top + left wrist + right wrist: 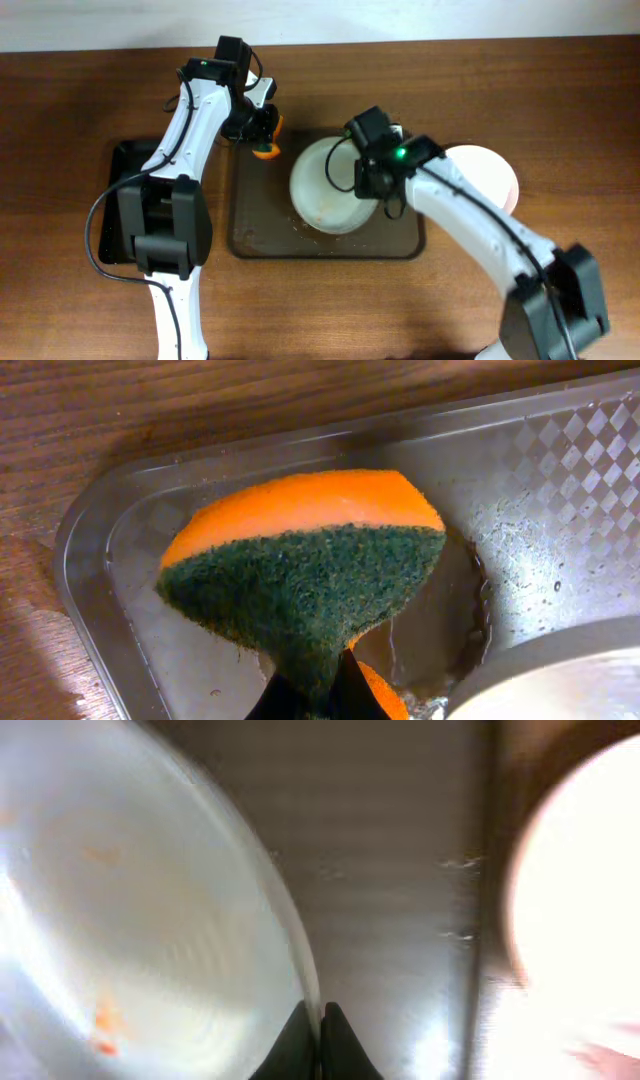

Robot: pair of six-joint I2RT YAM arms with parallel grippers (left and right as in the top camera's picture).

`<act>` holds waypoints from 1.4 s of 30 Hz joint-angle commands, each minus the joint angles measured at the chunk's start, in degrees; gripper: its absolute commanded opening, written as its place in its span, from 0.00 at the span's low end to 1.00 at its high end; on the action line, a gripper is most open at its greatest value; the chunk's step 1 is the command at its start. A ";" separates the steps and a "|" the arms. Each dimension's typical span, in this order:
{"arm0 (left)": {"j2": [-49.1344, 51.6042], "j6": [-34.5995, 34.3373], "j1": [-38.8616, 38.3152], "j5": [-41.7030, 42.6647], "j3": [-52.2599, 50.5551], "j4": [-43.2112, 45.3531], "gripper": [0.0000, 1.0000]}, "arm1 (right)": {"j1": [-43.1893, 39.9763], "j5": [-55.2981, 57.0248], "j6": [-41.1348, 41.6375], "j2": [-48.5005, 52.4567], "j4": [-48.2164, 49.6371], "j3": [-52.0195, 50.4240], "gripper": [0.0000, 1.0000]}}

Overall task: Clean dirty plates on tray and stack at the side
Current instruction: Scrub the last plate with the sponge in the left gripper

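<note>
A white dirty plate [325,190] is held tilted above the dark tray [260,240]; orange smears show on it in the right wrist view [110,940]. My right gripper [372,180] is shut on the plate's right rim [318,1020]. My left gripper [262,128] is shut on an orange and green sponge [266,150] and holds it over the tray's far left corner, green side toward the camera in the left wrist view [305,575]. The plate's edge shows at the lower right of that view [560,670]. A clean white plate [490,170] lies on the table right of the tray [570,890].
A black tray or stand [125,160] lies on the table left of the left arm's base. The tray floor [540,490] is wet with specks of food. The wooden table [560,90] surrounds the tray.
</note>
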 commanded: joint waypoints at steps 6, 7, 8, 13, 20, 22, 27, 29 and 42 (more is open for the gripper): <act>-0.46 -0.57 -0.02 -0.35 0.81 0.13 0.01 | 25.42 57.42 5.60 -1.31 -5.16 0.04 0.04; -0.46 -0.57 -0.02 -0.35 0.81 0.13 0.01 | 25.94 57.86 5.60 -1.31 -4.94 0.04 0.04; -0.46 -0.57 -0.02 -0.35 0.81 0.13 0.00 | 26.21 57.83 5.60 -1.31 -4.94 0.04 0.04; -0.46 -0.57 -0.02 -0.33 0.81 0.11 0.00 | 24.96 47.91 8.09 -1.31 -2.95 0.04 0.04; -0.46 -0.57 -0.02 -0.35 0.81 -0.07 0.00 | 2.91 -7.48 13.09 4.52 7.76 -2.71 0.04; -0.46 -0.57 -0.02 -0.35 0.81 -0.07 0.00 | 2.08 -11.87 12.90 8.31 7.58 -2.71 0.13; -0.44 -0.57 -0.02 -0.35 0.81 -0.04 0.00 | -1.09 -19.63 -7.21 8.94 18.71 -2.69 0.61; -0.44 -0.57 -0.02 -0.35 0.81 -0.09 0.00 | -4.35 -22.43 -13.14 10.56 26.99 -2.69 0.60; -0.35 -0.55 -0.02 -1.86 0.76 -0.07 0.00 | -2.19 -22.45 -8.52 20.70 33.18 -2.67 0.15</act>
